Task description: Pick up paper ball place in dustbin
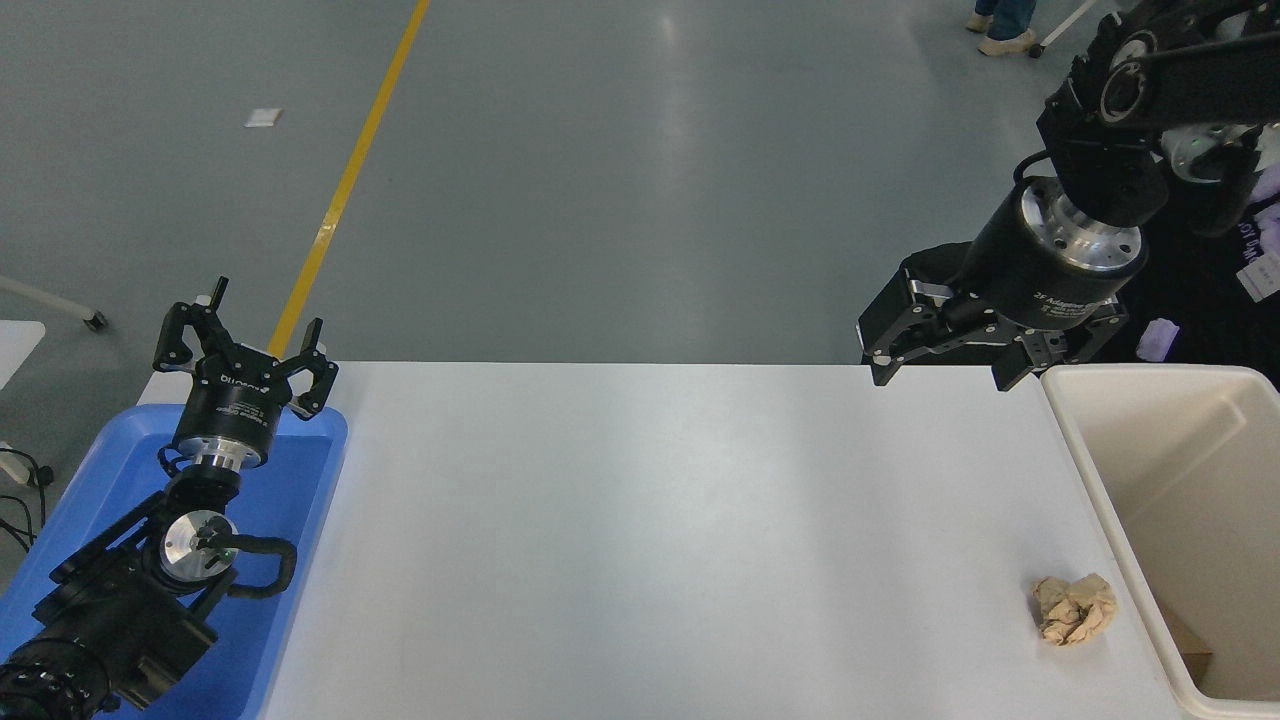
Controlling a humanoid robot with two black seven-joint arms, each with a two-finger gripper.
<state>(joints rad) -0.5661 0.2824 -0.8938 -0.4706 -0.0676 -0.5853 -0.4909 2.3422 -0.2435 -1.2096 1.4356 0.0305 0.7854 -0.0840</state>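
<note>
The tan-brown crumpled paper ball (1074, 609) lies on the white table (660, 540) near its front right, just left of the dustbin. The cream-white dustbin (1098, 470) stands at the table's right edge; its deep inside holds a bit of brown scrap at the bottom. My right gripper (945, 375) hangs open and empty above the table's far edge, well beyond the ball and just left of the bin's far corner. My left gripper (245, 345) is parked open at the lower left, over the blue tray.
A shallow blue plastic tray (300, 500) lies at the table's left end under the left arm. Black material with purple items lies behind the bin at the right edge. A person's feet (1005, 30) show at the top right.
</note>
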